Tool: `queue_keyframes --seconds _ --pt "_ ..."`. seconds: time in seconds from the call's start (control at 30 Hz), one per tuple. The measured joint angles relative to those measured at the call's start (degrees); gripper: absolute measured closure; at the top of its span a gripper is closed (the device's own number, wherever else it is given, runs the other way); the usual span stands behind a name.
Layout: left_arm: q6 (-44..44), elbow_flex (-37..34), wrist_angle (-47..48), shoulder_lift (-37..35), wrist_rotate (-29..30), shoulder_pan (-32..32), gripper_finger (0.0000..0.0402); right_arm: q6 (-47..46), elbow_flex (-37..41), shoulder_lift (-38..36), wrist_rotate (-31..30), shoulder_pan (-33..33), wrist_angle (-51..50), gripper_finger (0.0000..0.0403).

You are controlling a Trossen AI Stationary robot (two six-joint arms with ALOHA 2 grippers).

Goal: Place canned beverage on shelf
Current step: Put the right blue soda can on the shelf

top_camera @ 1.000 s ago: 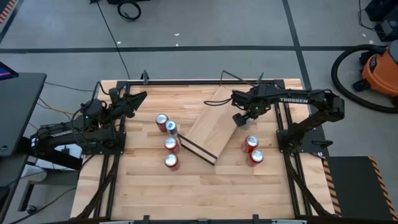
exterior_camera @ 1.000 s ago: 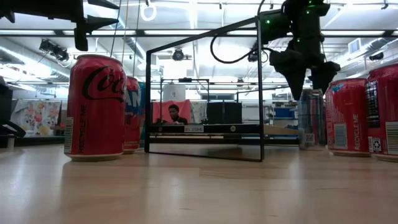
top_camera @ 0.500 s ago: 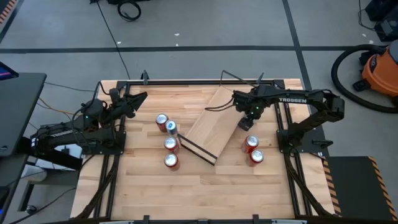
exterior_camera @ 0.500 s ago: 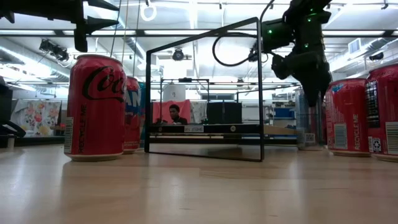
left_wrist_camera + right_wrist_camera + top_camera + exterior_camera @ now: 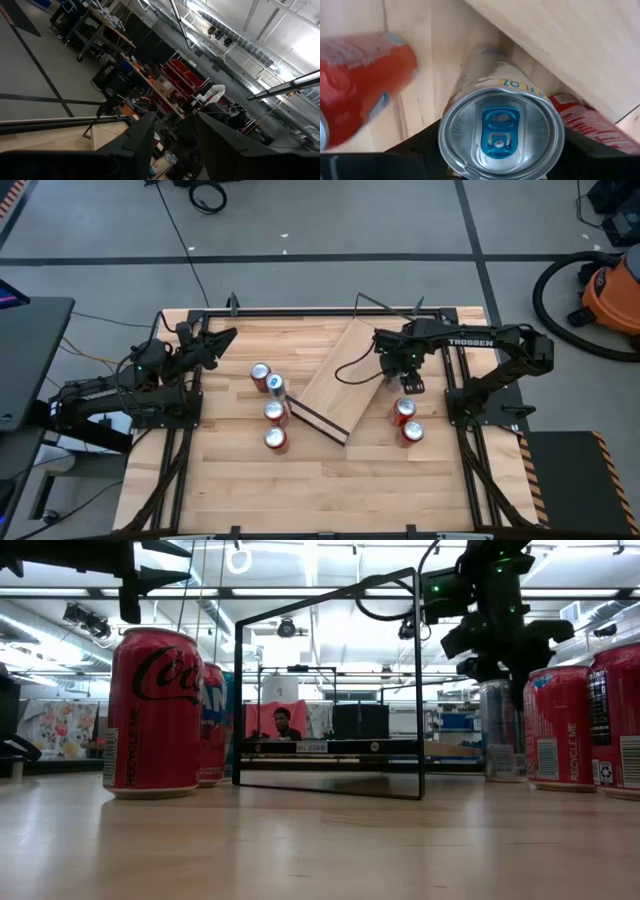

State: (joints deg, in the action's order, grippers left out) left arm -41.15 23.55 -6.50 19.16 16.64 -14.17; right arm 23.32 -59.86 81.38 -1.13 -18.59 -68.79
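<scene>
The shelf (image 5: 335,380), a light-wood board on a black wire frame (image 5: 415,690), lies slanted across the table's middle. A silver can with a blue tab (image 5: 500,132) stands upright just right of the shelf; it also shows in the low view (image 5: 500,735). My right gripper (image 5: 407,386) is right above it, pointing down, with one finger (image 5: 422,145) on either side of the can's top. Both fingers touch the can. Two red cans (image 5: 405,411) (image 5: 412,432) stand nearer the front. My left gripper (image 5: 218,337) is open and empty at the far left.
Several cans (image 5: 273,410) stand in a row left of the shelf, and the nearest is a red cola can (image 5: 155,710). One red can (image 5: 360,85) and another (image 5: 580,117) stand close beside the silver can. The shelf's edge (image 5: 560,55) runs close by.
My right gripper has gone from over the shelf's right edge toward the table's near and right side and a little down. It now stands over the silver can. The cans and the shelf have kept still.
</scene>
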Motion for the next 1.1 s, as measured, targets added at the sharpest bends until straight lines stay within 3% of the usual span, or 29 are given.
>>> queue_keyframes --seconds 0.23,0.37,0.57,0.87,1.1 --pt "0.0 0.0 0.0 0.0 0.0 0.0 0.0251 -1.9 -0.1 0.0 -2.0 0.5 -1.9 0.0105" --pt "0.0 0.0 0.0 0.0 0.0 0.0 0.0251 -8.9 -0.1 0.0 -1.4 0.0 -3.6 0.0063" --pt "0.0 0.0 0.4 0.0 0.0 0.0 0.0251 -24.7 -0.1 0.0 4.3 -1.4 -4.3 0.0008" --pt "-0.3 0.0 0.7 0.0 0.0 0.0 0.0251 -44.0 -0.1 0.0 5.7 -2.3 1.7 0.0010" --pt "-0.8 0.0 0.7 0.0 0.0 0.0 0.0251 -48.6 0.1 0.0 3.5 -2.4 6.0 0.0014"
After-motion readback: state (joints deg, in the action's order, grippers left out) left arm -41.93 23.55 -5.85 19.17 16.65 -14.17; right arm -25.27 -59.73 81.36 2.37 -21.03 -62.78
